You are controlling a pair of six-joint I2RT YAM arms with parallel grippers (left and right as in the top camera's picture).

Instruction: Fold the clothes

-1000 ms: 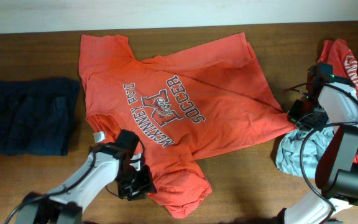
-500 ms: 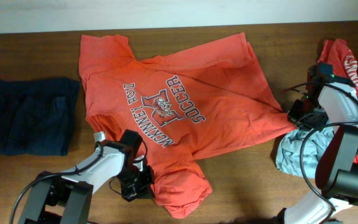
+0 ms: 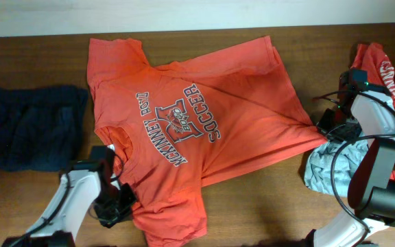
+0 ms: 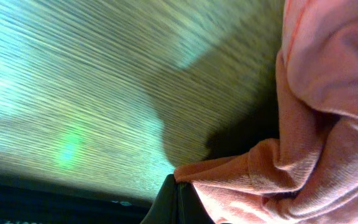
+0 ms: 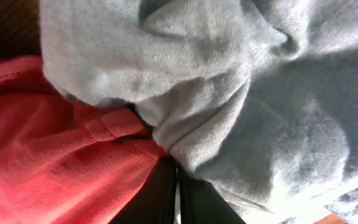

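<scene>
The orange-red T-shirt (image 3: 204, 82) with grey-white print lies spread across the middle of the table. My left gripper (image 3: 120, 206) is shut on its near-left edge; in the left wrist view the dark fingertips (image 4: 180, 200) pinch a folded hem of the orange T-shirt (image 4: 316, 124). My right gripper (image 3: 326, 127) is shut on the shirt's right corner, and creases run toward it. In the right wrist view the gripper (image 5: 176, 186) sits where the T-shirt's red fabric (image 5: 55, 143) meets a pale grey garment (image 5: 260, 93).
A navy garment (image 3: 36, 127) lies flat at the far left. At the right edge sits a pile with a red printed tee (image 3: 386, 68) and a pale grey-blue piece (image 3: 324, 171). Bare wood table (image 3: 266, 199) shows along the front.
My left gripper closed on the shirt's near edge and moved left, dragging the shirt's lower part left with it. The right arm has stayed where it was.
</scene>
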